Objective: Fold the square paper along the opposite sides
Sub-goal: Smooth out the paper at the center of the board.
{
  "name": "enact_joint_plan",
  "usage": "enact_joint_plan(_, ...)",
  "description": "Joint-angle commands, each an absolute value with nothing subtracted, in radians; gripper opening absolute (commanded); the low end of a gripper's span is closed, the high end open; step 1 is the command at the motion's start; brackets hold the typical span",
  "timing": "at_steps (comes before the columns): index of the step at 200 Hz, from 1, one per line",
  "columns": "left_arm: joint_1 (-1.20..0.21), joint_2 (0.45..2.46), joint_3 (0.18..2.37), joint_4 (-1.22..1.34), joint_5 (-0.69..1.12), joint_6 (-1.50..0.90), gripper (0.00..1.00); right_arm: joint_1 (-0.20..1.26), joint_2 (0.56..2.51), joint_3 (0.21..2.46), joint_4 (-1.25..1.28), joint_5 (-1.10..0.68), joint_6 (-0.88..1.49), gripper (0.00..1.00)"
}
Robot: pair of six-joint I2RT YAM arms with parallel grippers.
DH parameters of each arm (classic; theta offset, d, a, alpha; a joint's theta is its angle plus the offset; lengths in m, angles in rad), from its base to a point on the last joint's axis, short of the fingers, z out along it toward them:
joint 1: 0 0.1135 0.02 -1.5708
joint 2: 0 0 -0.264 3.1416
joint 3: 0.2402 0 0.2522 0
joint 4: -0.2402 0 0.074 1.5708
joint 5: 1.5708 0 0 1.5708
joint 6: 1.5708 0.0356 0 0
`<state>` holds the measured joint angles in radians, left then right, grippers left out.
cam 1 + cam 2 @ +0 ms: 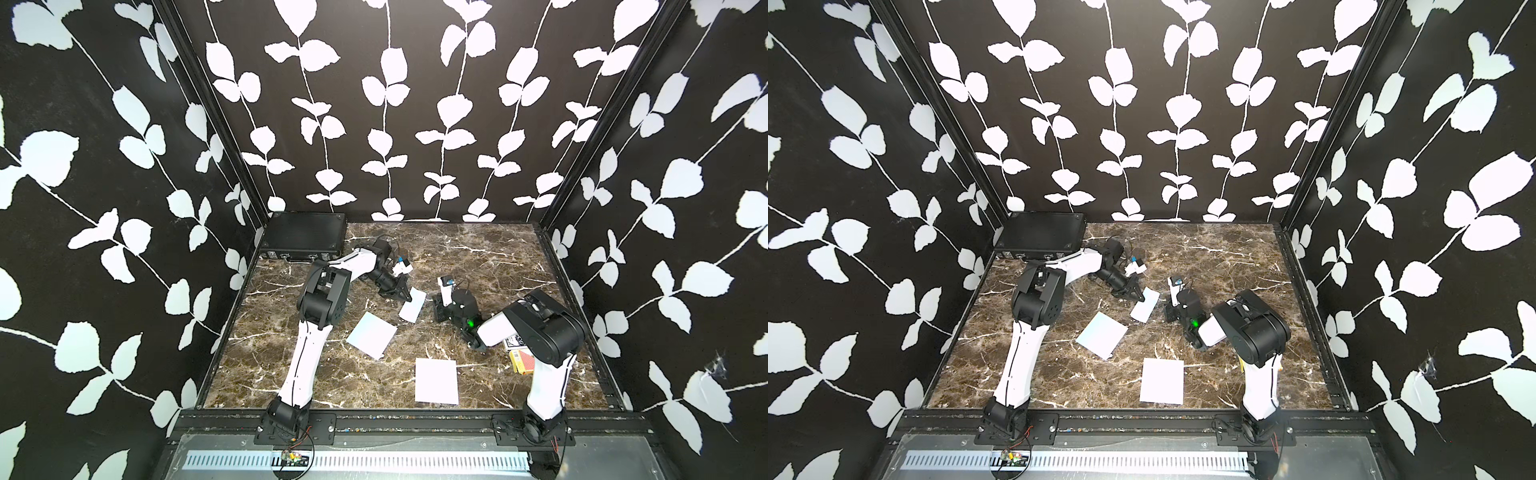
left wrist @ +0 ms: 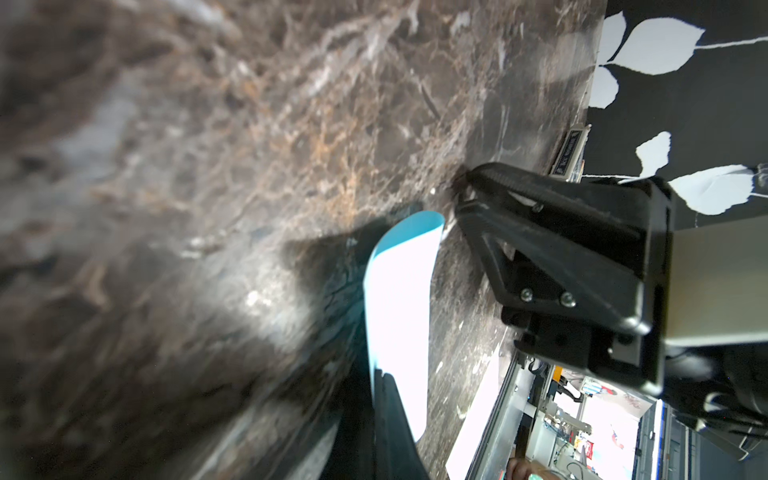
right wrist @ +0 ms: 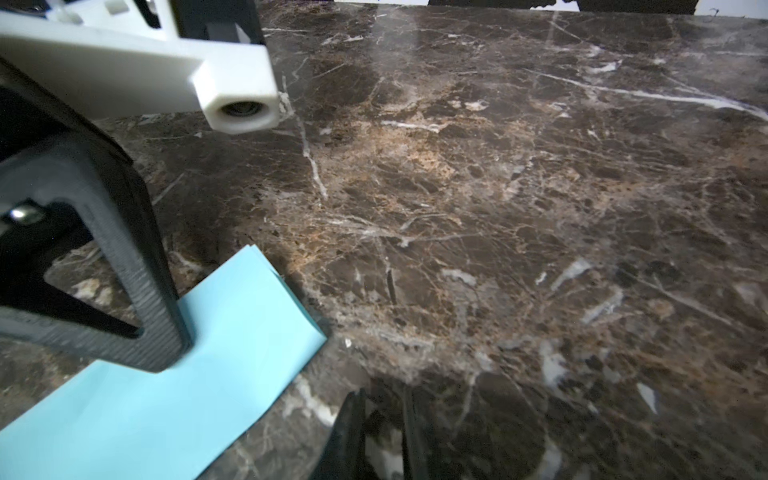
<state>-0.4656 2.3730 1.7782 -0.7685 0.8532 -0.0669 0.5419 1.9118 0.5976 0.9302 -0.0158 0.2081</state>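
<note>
I am pinching the folded paper (image 1: 413, 309) in the closed left hand (image 1: 405, 296), mid-surface (image 1: 478, 257), probably to pin its layers; the right hand (image 1: 438, 308), jaws slightly apart and empty, is hovering just beside it

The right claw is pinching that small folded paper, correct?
No, the left claw is pinching the small folded paper. The right claw is beside it and holds nothing. A top view shows this, and the left wrist view shows the paper in its own claw.
</note>
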Motion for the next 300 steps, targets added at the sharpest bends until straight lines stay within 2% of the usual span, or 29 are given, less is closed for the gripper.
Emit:
enact_joint_plan(1,-0.466,2.343,1.678,-0.637,0.769,-0.198,0.0,0.542,1.901,0.602,1.045,-0.146,0.194,0.24)
enact_joint_plan(28,-0.467,2.308,1.599,-0.525,0.759,-0.296,0.0,0.543,1.937,0.626,1.114,-0.187,0.21,0.24)
enact_joint_plan(74,-0.467,2.291,1.579,-0.52,0.765,-0.287,0.0,0.557,1.969,0.686,1.107,-0.18,0.244,0.22)
enact_joint_plan(99,-0.468,2.287,1.572,-0.521,0.769,-0.279,0.0,0.58,2.007,0.709,1.091,-0.126,0.318,0.18)
enact_joint_plan(161,-0.466,2.268,1.56,-0.524,0.767,-0.269,0.0,0.589,2.111,0.699,1.098,0.043,0.45,0.16)
enact_joint_plan(300,-0.463,2.244,1.539,-0.513,0.743,-0.281,0.0,0.552,2.058,0.624,1.094,0.086,0.467,0.17)
